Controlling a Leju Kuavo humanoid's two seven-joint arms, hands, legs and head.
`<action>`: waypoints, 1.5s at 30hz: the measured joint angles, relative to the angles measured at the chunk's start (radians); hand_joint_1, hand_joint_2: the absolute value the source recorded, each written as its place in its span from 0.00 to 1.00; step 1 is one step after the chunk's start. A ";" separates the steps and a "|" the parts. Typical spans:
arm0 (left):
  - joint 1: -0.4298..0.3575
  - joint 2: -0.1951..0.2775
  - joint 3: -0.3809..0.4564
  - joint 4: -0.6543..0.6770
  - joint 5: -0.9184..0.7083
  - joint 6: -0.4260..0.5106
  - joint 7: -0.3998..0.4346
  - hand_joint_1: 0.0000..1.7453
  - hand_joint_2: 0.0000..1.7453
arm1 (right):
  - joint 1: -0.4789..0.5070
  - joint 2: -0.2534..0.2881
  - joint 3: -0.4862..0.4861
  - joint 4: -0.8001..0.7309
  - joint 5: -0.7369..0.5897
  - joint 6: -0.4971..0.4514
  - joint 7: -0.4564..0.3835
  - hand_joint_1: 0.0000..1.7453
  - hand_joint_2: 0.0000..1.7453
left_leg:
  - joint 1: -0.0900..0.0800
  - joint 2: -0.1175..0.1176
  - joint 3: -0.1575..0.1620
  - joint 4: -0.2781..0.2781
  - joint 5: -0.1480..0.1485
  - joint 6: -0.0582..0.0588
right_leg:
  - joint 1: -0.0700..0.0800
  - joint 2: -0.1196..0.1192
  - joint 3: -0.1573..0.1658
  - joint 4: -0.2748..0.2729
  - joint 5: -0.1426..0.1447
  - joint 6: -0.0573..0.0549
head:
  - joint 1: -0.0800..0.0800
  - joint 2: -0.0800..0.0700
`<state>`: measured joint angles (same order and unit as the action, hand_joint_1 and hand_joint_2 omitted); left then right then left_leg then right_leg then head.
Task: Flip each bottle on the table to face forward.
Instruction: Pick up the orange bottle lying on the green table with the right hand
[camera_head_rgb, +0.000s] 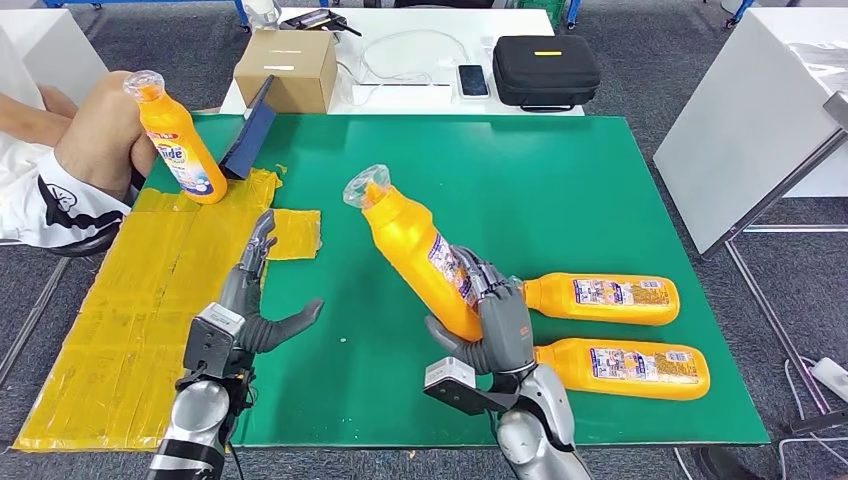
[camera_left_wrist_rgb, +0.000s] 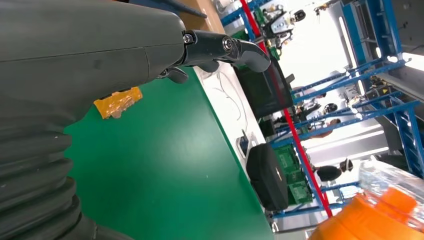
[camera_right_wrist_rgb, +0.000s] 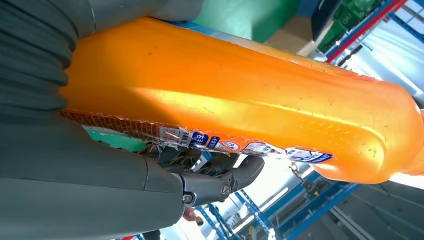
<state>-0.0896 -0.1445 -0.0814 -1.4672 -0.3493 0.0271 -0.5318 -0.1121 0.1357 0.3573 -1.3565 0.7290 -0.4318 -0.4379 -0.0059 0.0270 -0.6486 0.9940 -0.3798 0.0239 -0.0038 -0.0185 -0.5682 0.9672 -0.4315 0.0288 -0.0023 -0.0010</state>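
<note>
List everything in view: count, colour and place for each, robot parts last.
bottles: 4, orange. One tilted in the right robot hand; one upright on the yellow tape, far left; two lying on their sides, near right of the mat.
table mat: 1, green, covers the table.
yellow tape: a patch over the mat's left side.
cardboard box: 1, brown, white table behind.
case: 1, black, same white table.
phone: 1, dark, beside the case.
person: 1, seated at far left; knee and shorts show.
left robot hand: 1, grey, empty, fingers apart, over the tape's edge.
right robot hand: 1, grey, grips the tilted bottle.
</note>
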 joint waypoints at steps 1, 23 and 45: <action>0.000 0.000 -0.002 -0.001 0.007 -0.010 0.006 0.00 1.00 | 0.003 0.001 -0.003 -0.005 -0.002 -0.004 -0.005 1.00 1.00 | 0.000 0.000 0.000 0.000 0.000 0.000 | 0.000 0.000 0.000 0.000 0.000 0.000 | 0.000 0.000; 0.050 0.038 -0.217 -0.085 0.297 -0.289 0.079 0.00 1.00 | 0.060 0.042 0.009 -0.033 -0.008 -0.029 -0.075 1.00 1.00 | 0.000 0.000 -0.002 0.000 0.000 0.000 | 0.000 0.000 -0.001 0.000 0.000 0.000 | 0.000 0.000; -0.010 0.053 -0.221 -0.046 0.380 -0.280 0.106 0.00 1.00 | 0.002 0.084 0.219 0.143 0.154 -0.135 -0.087 1.00 1.00 | 0.000 0.000 -0.002 0.000 0.000 0.000 | 0.000 0.000 -0.002 0.000 0.000 0.000 | 0.000 0.000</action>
<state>-0.0994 -0.0916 -0.3019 -1.5133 0.0303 -0.2526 -0.4261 -0.1096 0.2193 0.5762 -1.2136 0.8835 -0.5672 -0.5249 -0.0062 0.0271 -0.6507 0.9939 -0.3799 0.0239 -0.0040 -0.0185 -0.5703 0.9673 -0.4316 0.0288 -0.0021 -0.0011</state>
